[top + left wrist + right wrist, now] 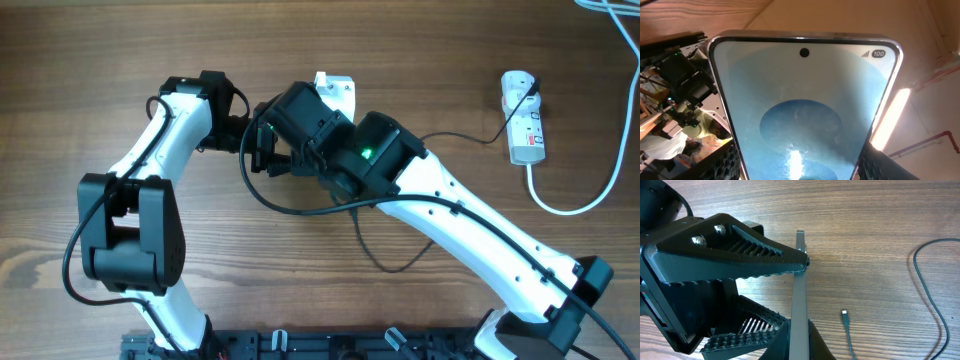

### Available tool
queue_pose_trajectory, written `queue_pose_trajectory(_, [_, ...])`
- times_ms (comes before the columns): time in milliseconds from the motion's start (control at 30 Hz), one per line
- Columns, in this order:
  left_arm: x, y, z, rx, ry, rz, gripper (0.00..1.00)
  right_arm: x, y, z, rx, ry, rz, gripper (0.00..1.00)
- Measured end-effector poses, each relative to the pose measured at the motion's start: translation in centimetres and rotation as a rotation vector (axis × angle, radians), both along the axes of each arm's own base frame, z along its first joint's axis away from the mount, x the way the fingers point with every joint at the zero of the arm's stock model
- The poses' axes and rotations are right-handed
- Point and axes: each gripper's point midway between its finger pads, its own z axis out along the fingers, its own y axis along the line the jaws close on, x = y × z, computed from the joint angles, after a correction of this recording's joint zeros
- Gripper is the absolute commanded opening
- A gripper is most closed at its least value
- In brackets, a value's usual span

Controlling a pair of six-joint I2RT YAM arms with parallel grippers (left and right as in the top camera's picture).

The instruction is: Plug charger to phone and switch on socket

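the left claw (801,167) grips the phone (805,100) across its width, jaws spread to that span, screen toward its camera, keeping the phone on edge. the right claw (799,347) is shut to a narrow pinch on the phone's thin side, probably to take it over from the left claw. the charger (844,314) plug tip lies free on the table (880,240) just beside. the socket (525,118) sits well apart on the right arm's side.

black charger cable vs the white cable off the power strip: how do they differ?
The charger is thin and black; the white cable is thicker. The charger's plug tip lies loose on the table, plugged into nothing; the white cable's far end leaves the overhead view at the top right. Both lie on the table and run to the socket.
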Motion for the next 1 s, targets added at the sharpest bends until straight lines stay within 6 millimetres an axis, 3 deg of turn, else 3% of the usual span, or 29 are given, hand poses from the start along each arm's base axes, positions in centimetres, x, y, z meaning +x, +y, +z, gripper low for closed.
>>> queue_pose_trajectory(100, [0.0, 0.0, 0.0, 0.0, 0.006, 0.0, 0.95, 0.0, 0.1, 0.0, 0.012, 0.002, -0.014, 0.04])
queue_pose_trajectory(133, [0.1, 0.0, 0.1, -0.003, 0.009, 0.001, 0.99, 0.0, 0.1, 0.0, 0.024, 0.004, -0.027, 0.04])
queue_pose_trajectory(300, [0.1, 0.0, 0.7, -0.022, -0.001, 0.005, 1.0, 0.8, -0.4, 0.2, 0.133, 0.024, -0.211, 0.04])
queue_pose_trajectory(467, [0.1, 0.0, 0.7, -0.024, 0.0, 0.006, 0.86, 2.4, -3.3, 2.0, 0.339, 0.034, -0.541, 0.05])
queue_pose_trajectory(633, [0.2, 0.0, 0.9, -0.029, 0.004, 0.007, 0.75, 1.4, -4.0, 4.7, 0.609, 0.092, -0.81, 0.05])
queue_pose_trajectory(833, [0.2, 0.0, 0.9, -0.022, 0.06, 0.009, 0.73, -0.2, -3.8, 3.5, 0.644, 0.213, -0.936, 0.04])
queue_pose_trajectory(1000, [0.2, 0.0, 0.9, -0.017, 0.102, 0.01, 0.68, -0.1, -3.3, 2.0, 0.644, 0.256, -1.013, 0.05])
